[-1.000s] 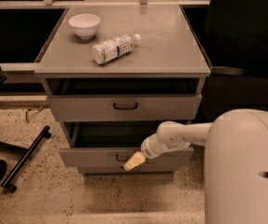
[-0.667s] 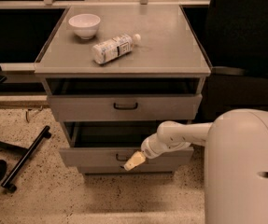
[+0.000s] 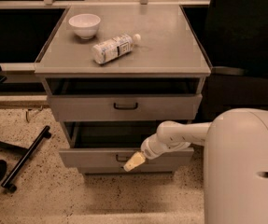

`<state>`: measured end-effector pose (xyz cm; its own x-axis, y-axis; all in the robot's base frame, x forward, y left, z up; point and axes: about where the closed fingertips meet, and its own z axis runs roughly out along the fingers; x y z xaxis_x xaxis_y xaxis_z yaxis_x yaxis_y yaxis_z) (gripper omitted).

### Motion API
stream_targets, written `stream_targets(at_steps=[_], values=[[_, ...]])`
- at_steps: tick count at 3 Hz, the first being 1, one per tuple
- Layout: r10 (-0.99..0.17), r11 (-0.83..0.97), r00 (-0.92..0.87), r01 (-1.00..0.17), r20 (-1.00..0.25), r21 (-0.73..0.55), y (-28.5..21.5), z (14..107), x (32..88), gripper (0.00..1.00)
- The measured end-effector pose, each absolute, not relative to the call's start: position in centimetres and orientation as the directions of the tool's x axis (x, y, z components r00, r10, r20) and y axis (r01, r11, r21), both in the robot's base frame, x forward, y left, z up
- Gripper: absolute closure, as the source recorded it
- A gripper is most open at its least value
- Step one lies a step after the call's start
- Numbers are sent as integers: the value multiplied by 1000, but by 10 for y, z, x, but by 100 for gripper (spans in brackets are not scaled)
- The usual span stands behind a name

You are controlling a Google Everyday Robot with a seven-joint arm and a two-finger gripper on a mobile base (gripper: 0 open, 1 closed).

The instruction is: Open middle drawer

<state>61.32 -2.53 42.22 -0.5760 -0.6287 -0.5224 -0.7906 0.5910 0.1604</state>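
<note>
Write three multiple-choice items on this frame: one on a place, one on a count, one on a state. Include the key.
1. Where is the gripper?
A. At the far left of the picture.
B. At the front of the middle drawer.
C. Held high, away from all furniture.

2. How many things lie on the cabinet top?
A. One.
B. Two.
C. Four.

3. What state is the middle drawer in?
A. Shut flush.
B. Taken out altogether.
C. Pulled out partly.

Key:
1 B, the gripper sits right against the drawer's grey front.
2 B, only a white bowl and a bottle lying on its side are there.
3 C, its front stands forward and the dark inside shows behind it.
</note>
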Motion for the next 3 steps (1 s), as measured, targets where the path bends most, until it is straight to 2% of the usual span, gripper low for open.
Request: stream_targets(at_steps=[1,2,3], values=[[-616,606,-620,-767,-485,210,-34,430,574,0],[-613,609,-626,-763,-481,217,-34,433,570,0],[-585,626,-669,-732,-459,268,-44,442,529,0]])
